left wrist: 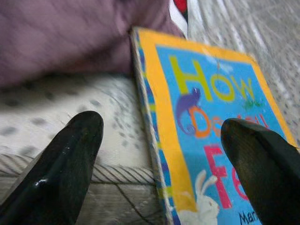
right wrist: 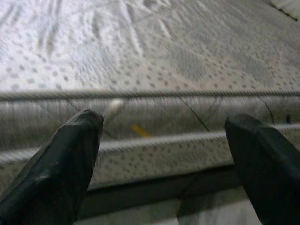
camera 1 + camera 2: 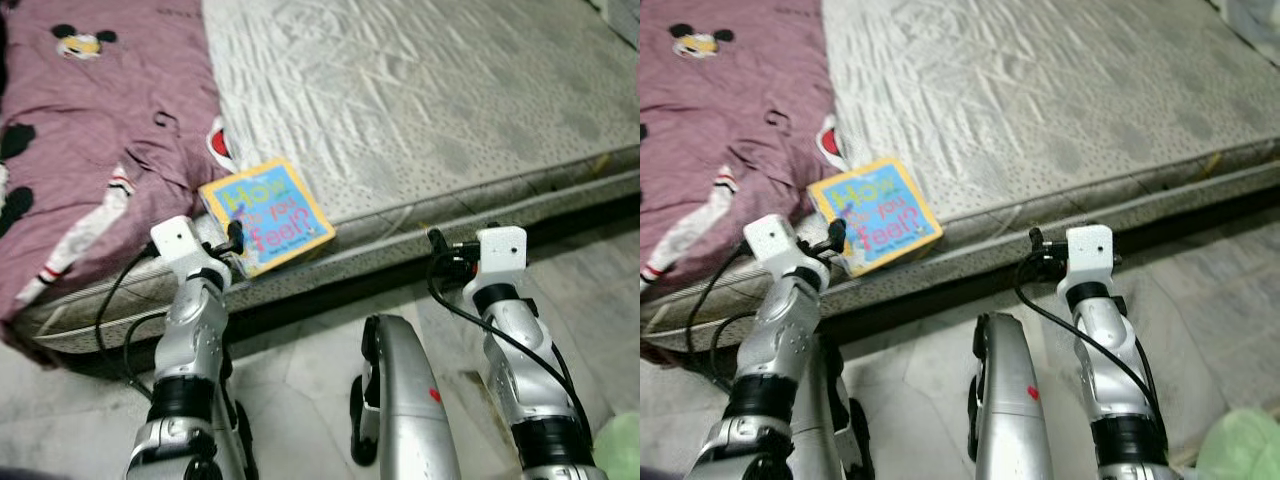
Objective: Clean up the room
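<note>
Book: a children's board book (image 3: 266,216) with a yellow border and blue cover lies flat at the near edge of the mattress (image 3: 420,90), one corner jutting slightly over the side; it is not yet picked up.
Blanket: a mauve cartoon-print blanket (image 3: 90,130) is spread, rumpled, over the robot's left part of the bed, its edge just beside the book's far corner.
Left pincer: the left pincer (image 1: 159,154) is spread wide and aimed at the book's near corner; in the left wrist view one finger is over bare mattress and the other over the cover, with the book's spine edge between them. No contact is visible.
Right pincer: the right pincer (image 2: 164,159) is also spread wide, holding nothing, pointed at the mattress side well apart from the book.
Floor: a light tiled floor (image 3: 310,390) lies below the bed; something pale green (image 3: 620,445) sits at the corner near the right arm, too cut off to identify.
Progress: judging from this, the tidying is at an early stage; the book remains on the bed and the blanket is unstraightened.
Next: likely closing the left pincer on the book's edge.
</note>
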You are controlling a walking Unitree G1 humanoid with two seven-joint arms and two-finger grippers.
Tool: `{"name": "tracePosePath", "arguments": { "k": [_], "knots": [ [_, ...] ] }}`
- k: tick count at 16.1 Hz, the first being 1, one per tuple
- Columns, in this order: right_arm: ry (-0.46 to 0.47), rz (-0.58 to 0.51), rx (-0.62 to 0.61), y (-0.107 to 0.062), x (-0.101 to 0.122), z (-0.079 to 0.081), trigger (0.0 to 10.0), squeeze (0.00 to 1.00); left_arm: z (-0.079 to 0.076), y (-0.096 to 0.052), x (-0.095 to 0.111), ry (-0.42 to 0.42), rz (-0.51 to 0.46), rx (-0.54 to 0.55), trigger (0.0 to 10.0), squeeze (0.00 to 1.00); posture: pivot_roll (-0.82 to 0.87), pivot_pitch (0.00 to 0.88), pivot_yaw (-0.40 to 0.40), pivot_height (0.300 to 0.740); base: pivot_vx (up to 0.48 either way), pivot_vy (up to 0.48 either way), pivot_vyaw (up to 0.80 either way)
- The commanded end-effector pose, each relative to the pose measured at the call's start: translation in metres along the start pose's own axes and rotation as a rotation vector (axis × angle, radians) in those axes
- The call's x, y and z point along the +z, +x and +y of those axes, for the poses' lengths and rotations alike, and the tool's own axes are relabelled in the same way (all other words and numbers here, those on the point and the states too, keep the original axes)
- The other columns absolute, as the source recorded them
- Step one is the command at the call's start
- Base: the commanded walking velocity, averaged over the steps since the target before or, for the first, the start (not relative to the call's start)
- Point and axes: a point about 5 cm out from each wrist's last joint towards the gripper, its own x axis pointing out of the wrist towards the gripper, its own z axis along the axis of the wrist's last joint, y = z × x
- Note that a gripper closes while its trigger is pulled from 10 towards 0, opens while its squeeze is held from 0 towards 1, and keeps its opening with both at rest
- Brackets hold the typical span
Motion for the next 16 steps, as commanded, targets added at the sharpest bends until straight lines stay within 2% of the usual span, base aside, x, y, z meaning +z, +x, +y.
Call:
{"name": "tracePosePath", "arguments": {
  "k": [1, 4, 5, 6, 8, 10, 13, 15, 16],
  "knots": [
    [-0.013, 0.025, -0.007, -0.006, -0.004, -0.005, 10.0, 0.0, 0.009, 0.0, -0.007, -0.007, 0.021, 0.018, 10.0, 0.0, -0.14, 0.295, -0.028, 0.509, 0.0, 0.0, 0.0],
    [-0.023, 0.032, 0.005, -0.013, -0.002, -0.011, 10.0, 0.0, 0.011, 0.008, -0.011, -0.056, 0.069, 0.001, 10.0, 0.0, -0.15, 0.299, -0.034, 0.509, 0.0, 0.0, 0.0],
    [-0.011, 0.031, 0.044, -0.019, 0.001, -0.011, 10.0, 0.0, 0.012, 0.009, -0.016, -0.082, 0.095, 0.004, 10.0, 0.0, -0.16, 0.3, -0.034, 0.509, 0.0, 0.0, 0.0],
    [0.0, 0.022, 0.099, -0.025, 0.006, -0.008, 10.0, 0.0, 0.013, 0.011, -0.017, -0.07, 0.095, -0.007, 10.0, 0.0, -0.16, 0.3, -0.034, 0.509, 0.0, 0.0, 0.0],
    [-0.032, 0.012, 0.198, -0.039, 0.012, -0.003, 10.0, 0.0, 0.009, 0.015, -0.02, -0.078, 0.117, -0.057, 10.0, 0.0, -0.18, 0.298, -0.034, 0.509, 0.0, 0.0, 0.0],
    [-0.052, 0.014, 0.227, -0.047, 0.014, -0.001, 10.0, 0.0, 0.004, 0.019, -0.021, -0.1, 0.14, -0.108, 10.0, 0.0, -0.2, 0.293, -0.035, 0.509, 0.0, 0.0, 0.0],
    [-0.054, 0.018, 0.225, -0.049, 0.015, -0.001, 10.0, 0.0, -0.004, 0.024, -0.019, -0.14, 0.16, -0.183, 10.0, 0.0, -0.2, 0.282, -0.032, 0.509, 0.0, 0.0, 0.0],
    [-0.059, -0.005, 0.237, -0.044, 0.021, 0.005, 10.0, 0.0, -0.019, 0.026, -0.02, -0.187, 0.196, -0.287, 10.0, 0.0, -0.2, 0.27, -0.032, 0.509, 0.0, 0.0, 0.0],
    [-0.064, -0.01, 0.245, -0.043, 0.023, 0.006, 10.0, 0.0, -0.021, 0.026, -0.021, -0.195, 0.203, -0.308, 10.0, 0.0, -0.2, 0.267, -0.033, 0.509, 0.0, 0.0, 0.0]
  ]
}}
